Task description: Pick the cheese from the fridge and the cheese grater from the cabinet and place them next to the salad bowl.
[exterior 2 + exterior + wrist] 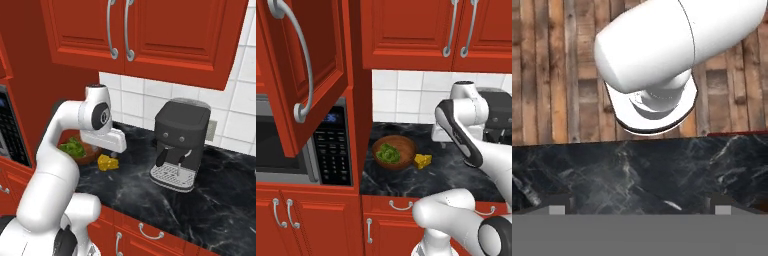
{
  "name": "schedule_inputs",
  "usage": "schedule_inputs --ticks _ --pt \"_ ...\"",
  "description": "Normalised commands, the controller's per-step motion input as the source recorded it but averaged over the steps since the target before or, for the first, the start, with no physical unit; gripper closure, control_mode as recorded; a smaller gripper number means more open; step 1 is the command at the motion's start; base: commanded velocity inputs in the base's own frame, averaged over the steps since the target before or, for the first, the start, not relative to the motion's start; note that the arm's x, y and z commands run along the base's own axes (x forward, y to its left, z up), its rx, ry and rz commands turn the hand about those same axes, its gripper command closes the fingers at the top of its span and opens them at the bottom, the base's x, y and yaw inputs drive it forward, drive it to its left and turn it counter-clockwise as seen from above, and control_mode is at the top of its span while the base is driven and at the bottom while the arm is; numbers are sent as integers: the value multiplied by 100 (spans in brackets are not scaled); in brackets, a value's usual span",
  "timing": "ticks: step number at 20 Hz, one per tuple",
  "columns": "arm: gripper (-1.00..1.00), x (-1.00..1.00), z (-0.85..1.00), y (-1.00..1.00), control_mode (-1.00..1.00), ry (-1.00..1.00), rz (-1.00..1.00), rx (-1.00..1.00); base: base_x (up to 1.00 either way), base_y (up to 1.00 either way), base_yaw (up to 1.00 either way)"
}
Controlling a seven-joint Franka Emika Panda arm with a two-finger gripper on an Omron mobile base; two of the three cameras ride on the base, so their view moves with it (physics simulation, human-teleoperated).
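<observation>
The cheese [423,160] is a small yellow-orange wedge lying on the black marble counter [406,182], just right of the salad bowl [395,152], a brown wooden bowl of green leaves. From the right base view the cheese [107,163] lies close beside the bowl [75,150], under my white wrist. My gripper [639,210] is open, its two dark fingertips [558,210] set wide apart with nothing between them, above the counter's front edge. An upper cabinet door [303,65] stands open at the left. The cheese grater and the fridge are out of view.
A black coffee machine [180,142] stands on the counter to the right, against the white tiled wall. A microwave [301,150] sits at the left below the open door. Shut red upper cabinets [125,30] hang above the counter. Lower cupboards [391,225] run underneath.
</observation>
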Motion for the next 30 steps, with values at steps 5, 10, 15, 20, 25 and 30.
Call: schedule_inputs --ticks 5,10,15,20,25,30 --pt "-100 0 0 0 -100 1 48 15 0 0 0" --pt "-100 -2 0 0 -100 -7 18 2 0 0 0" --pt "-100 -28 0 0 -100 -31 2 0 0 0 0" --pt "-100 -42 0 3 -100 -10 -14 0 0 0 0" --pt "-100 -3 4 1 -100 6 -32 0 0 0 0" --pt "-100 -20 2 0 -100 4 -14 0 0 0 0"
